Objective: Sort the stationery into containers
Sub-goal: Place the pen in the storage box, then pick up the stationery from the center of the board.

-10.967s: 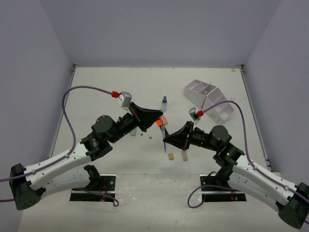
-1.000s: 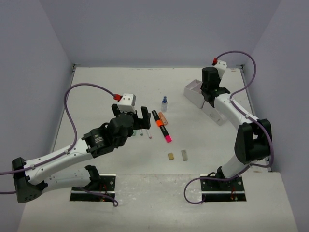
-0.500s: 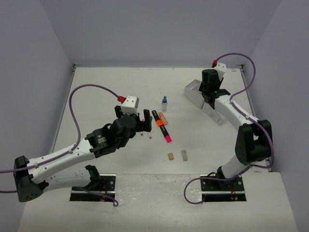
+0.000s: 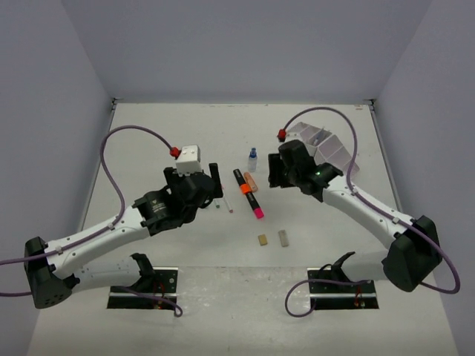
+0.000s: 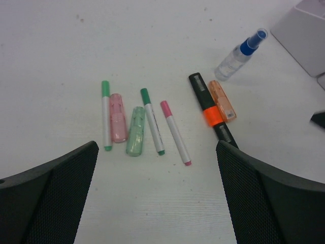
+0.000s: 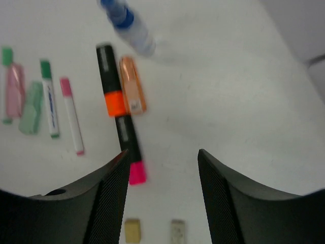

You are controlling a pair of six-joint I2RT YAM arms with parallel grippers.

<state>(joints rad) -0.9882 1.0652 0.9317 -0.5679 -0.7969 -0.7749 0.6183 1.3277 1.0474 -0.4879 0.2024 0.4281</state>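
Hovering left arm: the left gripper (image 5: 156, 145) hangs over a row of pens and highlighters, jaws spread wide and pinching nothing.
Right arm: the right gripper (image 6: 162, 152) is stretched toward the middle of the tabletop (image 4: 148, 141) to the right of the black marker (image 6: 112, 96), jaws spread apart and empty.
Row under the left arm: in the left wrist view, from left to right, lie a green-capped pen (image 5: 105, 115), a pink highlighter (image 5: 118, 117), a green highlighter (image 5: 135, 131), a second green-capped pen (image 5: 152, 121) and a pink-capped pen (image 5: 175, 132). All are flat and roughly parallel, and the first pen lies right against the pink highlighter.
Marker: it lies flat to the right of that row, black with an orange band at its middle and a pink near end.
Orange highlighter (image 5: 222, 100): short, lying against the marker's right side beside the orange band.
Spray bottle (image 5: 238, 51): clear with a blue cap, near the marker's far end and apart from it.
Erasers: a tan eraser (image 4: 262, 239) and a grey eraser (image 4: 283, 237) sit side by side nearer the arm bases, apart from the marker's pink end.
Organizer (image 4: 320, 138): white with open compartments, at the far right of the tabletop behind the right arm, which hides part of it. It is well apart from the loose stationery, and a pen can be seen in it.
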